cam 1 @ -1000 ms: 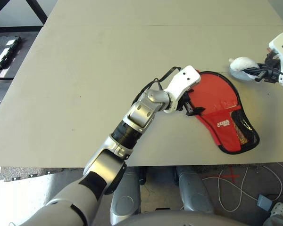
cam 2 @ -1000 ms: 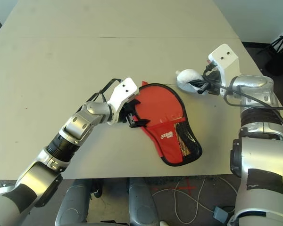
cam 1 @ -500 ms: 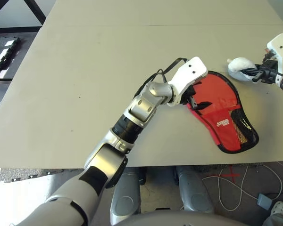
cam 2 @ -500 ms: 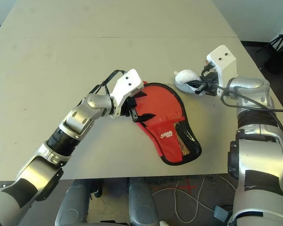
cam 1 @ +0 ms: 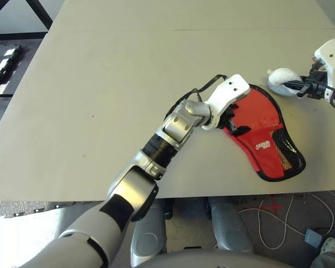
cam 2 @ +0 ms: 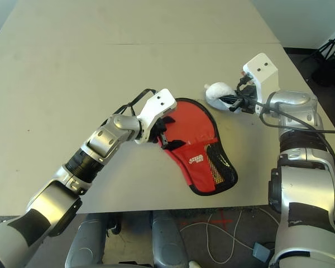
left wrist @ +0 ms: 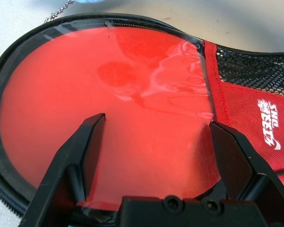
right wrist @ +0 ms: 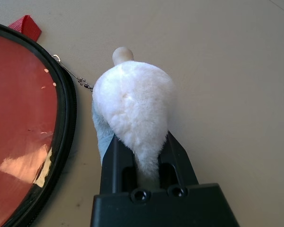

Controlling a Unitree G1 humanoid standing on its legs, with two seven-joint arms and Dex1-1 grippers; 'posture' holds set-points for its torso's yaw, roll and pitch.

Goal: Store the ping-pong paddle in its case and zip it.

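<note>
From my head camera, the table (cam 1: 100, 72) is bare apart from the case (cam 1: 268, 142), which lies flat and unzipped near the table's front edge. My left gripper (cam 2: 163, 134) sits at the case's rounded end, on the side away from the black mesh pocket (cam 2: 220, 167). Beyond the case's far rim lies the plush charm (cam 2: 218, 92), and my right gripper (cam 2: 234, 101) reaches in to it from the side.

In my left wrist view, the ping-pong paddle (left wrist: 109, 113) lies inside the case, its glossy red face up and ringed by the black zipper edge (left wrist: 2, 189). My left fingers (left wrist: 83, 151) are spread wide and released, one on each side over the red face; I cannot tell whether they touch it. The white logo (left wrist: 267, 118) and the mesh pocket lie past the paddle's face.

In my right wrist view, my right fingers (right wrist: 114, 163) are clenched on the plush charm's lower end. A bead chain (right wrist: 75, 78) runs from the charm to the case's rim just beside it.
</note>
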